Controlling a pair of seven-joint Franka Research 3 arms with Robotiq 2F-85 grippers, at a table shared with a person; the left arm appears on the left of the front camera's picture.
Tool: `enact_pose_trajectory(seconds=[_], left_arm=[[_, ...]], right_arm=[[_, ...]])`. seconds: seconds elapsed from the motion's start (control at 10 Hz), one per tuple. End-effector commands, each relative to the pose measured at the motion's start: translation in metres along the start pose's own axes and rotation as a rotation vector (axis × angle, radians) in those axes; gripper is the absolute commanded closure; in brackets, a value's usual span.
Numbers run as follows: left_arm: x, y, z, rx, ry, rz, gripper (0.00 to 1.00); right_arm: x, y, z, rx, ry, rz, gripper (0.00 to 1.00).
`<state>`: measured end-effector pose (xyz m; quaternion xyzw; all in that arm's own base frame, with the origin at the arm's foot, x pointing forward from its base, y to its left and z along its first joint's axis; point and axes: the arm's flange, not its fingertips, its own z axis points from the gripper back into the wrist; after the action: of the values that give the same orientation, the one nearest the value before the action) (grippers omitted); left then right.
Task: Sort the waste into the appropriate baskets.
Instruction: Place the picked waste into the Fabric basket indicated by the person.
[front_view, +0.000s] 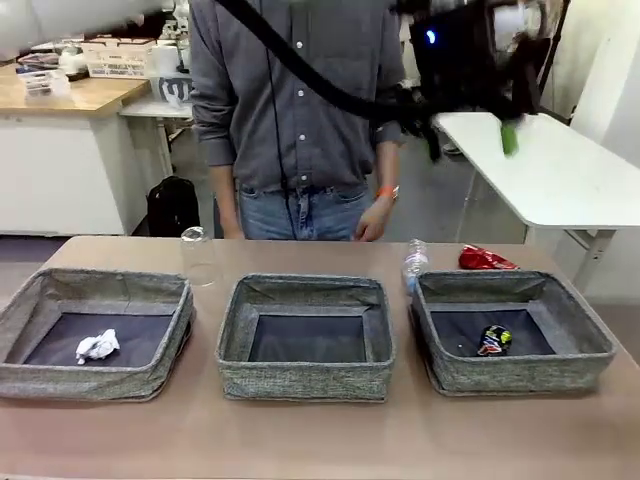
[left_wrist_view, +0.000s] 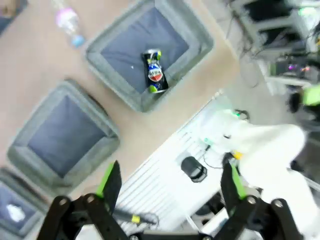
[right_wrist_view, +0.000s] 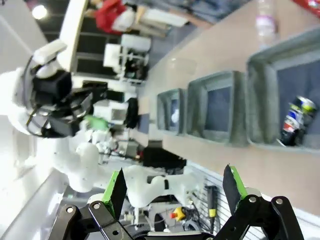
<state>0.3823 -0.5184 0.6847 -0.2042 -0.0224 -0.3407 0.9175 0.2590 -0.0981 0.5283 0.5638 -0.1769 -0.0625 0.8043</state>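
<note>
Three grey baskets in row on table (front_view: 320, 440): left basket (front_view: 95, 383), middle basket (front_view: 305, 385), right basket (front_view: 520, 375). Crumpled white tissue (front_view: 97, 346) in left basket, 7 o'clock part of floor. Dark drink can (front_view: 494, 340) lying in right basket. Clear plastic cup (front_view: 197, 256) on table, 10 o'clock from middle basket. Water bottle (front_view: 415, 263) lying on its side, 2 o'clock from middle basket, just beside right basket's far corner. Crushed red wrapper (front_view: 485, 260) on table, 12 o'clock beyond right basket. Left gripper (left_wrist_view: 170, 172) jaws wide, nothing between. Right gripper (right_wrist_view: 175, 175) jaws wide, empty. Person at far side, hand (front_view: 372, 225) hanging down.
</note>
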Motion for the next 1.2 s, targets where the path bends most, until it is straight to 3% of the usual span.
enact_pose_trajectory(seconds=[0.0,0.2,0.4,0.6,0.8,1.1], left_arm=[[-0.102,0.028,0.036,-0.004,-0.122,0.127,0.0],[-0.151,0.058,0.075,-0.026,-0.239,0.274,0.0],[-0.209,0.112,0.097,-0.152,-0.351,0.404,0.0],[-0.266,0.163,0.111,-0.31,-0.437,0.411,0.0],[-0.311,0.227,0.116,-0.497,-0.462,0.313,0.0],[-0.34,0.285,0.1,-0.666,-0.466,0.361,0.0]], right_arm=[[0.025,0.0,-0.064,0.049,0.054,0.045,0.0],[0.039,0.015,-0.122,0.068,0.117,0.068,0.0],[0.048,0.039,-0.173,0.182,0.174,0.065,0.0],[0.049,0.059,-0.201,0.248,0.237,-0.069,0.0],[0.046,0.07,-0.205,0.24,0.296,-0.208,0.0],[0.052,0.074,-0.181,0.31,0.304,-0.245,0.0]])
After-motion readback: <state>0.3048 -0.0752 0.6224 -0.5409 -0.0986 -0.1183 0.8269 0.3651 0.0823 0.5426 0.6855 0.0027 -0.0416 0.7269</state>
